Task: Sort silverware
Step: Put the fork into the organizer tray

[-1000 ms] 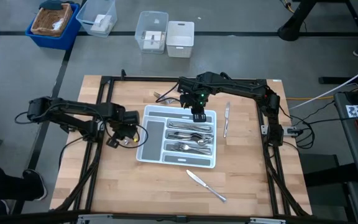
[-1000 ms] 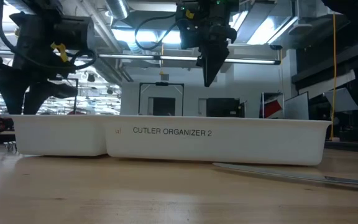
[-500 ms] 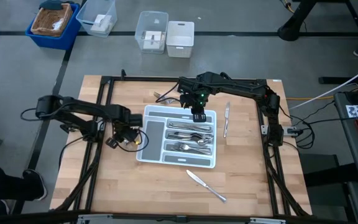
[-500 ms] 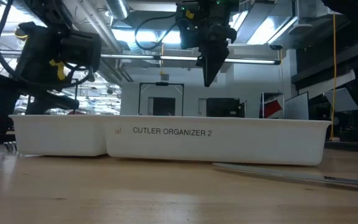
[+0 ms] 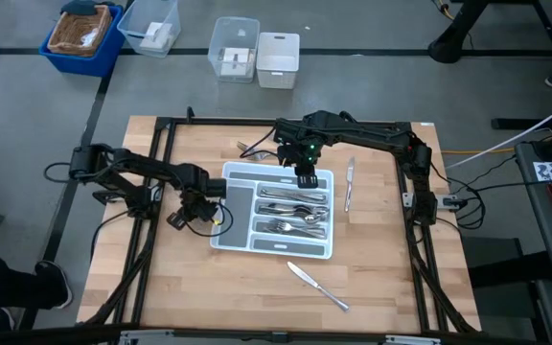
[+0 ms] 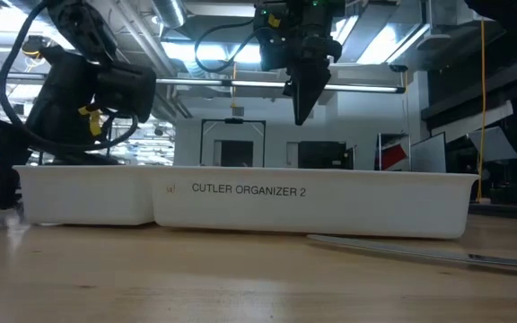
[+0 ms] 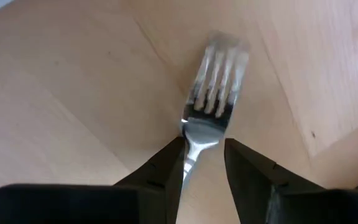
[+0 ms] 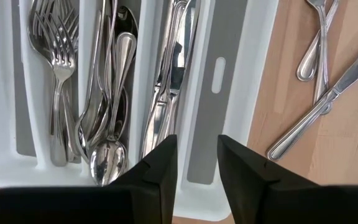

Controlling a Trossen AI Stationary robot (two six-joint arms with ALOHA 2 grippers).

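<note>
A silver fork lies flat on the wood just left of the white tray. My left gripper is low over it and open, with one finger on each side of the fork's neck. In the high view this gripper hides the fork. The tray holds forks, spoons and knives in separate slots. My right gripper hovers open above the tray's far end, holding nothing. My left gripper comes down on the fork from above, with its fingers along the handle and astride the neck. I cannot tell whether a finger touches the metal. The fork rests on the table.
Loose knives lie right of the tray and near the table's near edge. More pieces lie beyond the tray's far end. Black frame rails run along the table's sides. Plastic bins stand on the floor beyond.
My left gripper has moved down toward the table, and it now covers the fork tines that showed left of the tray in the low view. The right arm has kept still.
</note>
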